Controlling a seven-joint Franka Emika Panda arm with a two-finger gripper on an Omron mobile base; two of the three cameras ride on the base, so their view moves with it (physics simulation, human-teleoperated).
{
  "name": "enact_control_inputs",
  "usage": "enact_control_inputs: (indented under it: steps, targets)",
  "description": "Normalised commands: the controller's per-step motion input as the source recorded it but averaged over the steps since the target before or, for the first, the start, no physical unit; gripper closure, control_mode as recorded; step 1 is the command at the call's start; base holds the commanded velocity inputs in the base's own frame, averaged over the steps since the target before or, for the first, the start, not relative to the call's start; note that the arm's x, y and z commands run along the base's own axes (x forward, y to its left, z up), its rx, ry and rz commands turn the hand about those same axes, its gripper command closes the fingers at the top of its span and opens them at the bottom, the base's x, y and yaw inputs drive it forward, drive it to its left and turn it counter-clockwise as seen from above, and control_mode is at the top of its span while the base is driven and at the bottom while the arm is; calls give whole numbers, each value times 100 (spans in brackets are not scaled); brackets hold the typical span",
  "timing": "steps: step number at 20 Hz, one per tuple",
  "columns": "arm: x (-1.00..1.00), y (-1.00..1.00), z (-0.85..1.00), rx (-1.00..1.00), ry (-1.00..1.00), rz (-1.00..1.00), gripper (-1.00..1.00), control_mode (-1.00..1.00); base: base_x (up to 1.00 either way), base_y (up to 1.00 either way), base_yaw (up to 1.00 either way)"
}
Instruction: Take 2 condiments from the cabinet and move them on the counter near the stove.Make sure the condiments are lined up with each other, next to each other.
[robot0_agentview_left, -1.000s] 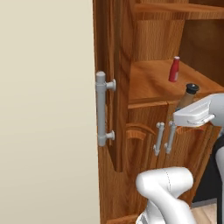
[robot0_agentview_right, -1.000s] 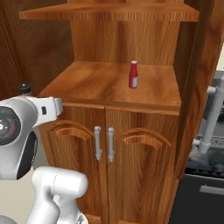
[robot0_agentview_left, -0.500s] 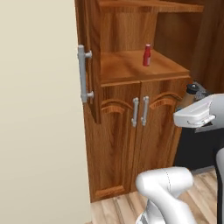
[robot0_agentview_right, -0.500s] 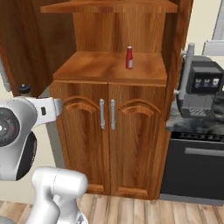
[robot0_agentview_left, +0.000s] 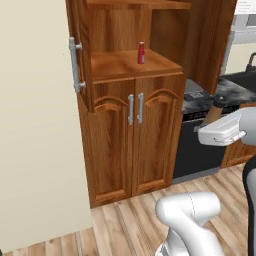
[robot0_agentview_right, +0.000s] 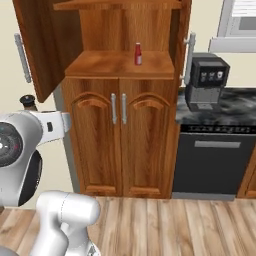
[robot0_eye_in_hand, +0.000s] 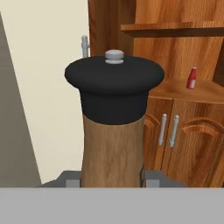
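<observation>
My gripper (robot0_eye_in_hand: 113, 178) is shut on the tan-brown shaker (robot0_eye_in_hand: 113, 144) with the black cap, which stands upright between the fingers. From the left base view the shaker (robot0_agentview_left: 215, 108) sticks up above the white hand, and its black cap (robot0_agentview_right: 27, 101) peeks over the hand in the right base view. The red bottle (robot0_agentview_left: 141, 53) stands alone on the open shelf of the tall wooden cabinet (robot0_agentview_left: 115, 145); it is also seen from the right (robot0_agentview_right: 138, 54) and from the hand (robot0_eye_in_hand: 191, 78). The dark marbled counter (robot0_agentview_right: 220, 107) runs to the right of the cabinet (robot0_agentview_right: 120, 150). The stove is out of view.
A black-fronted dishwasher (robot0_agentview_right: 215, 160) sits under the counter, with a dark coffee machine (robot0_agentview_right: 206, 82) on top and a window (robot0_agentview_right: 240, 22) above. The cabinet's upper door (robot0_agentview_right: 37, 45) stands open to the left. Wooden floor (robot0_agentview_right: 175, 225) lies in front.
The whole picture has shifted: the base has backed away from the cabinet, which now looks smaller, with dishwasher and floor in view. The shaker stays in the gripper.
</observation>
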Motion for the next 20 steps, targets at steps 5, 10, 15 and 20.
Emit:
enact_control_inputs:
  steps: [5, 10, 15, 20]
  targets:
    - [0, 0, 0, 0, 0, 0, 100, 100, -75, -25, -23]
    - [0, 0, 0, 0, 0, 0, 100, 100, -47, -17, -24]
    - [0, 0, 0, 0, 0, 0, 100, 100, -24, -13, -24]
    - [0, 0, 0, 0, 0, 0, 100, 100, -14, -15, -27]
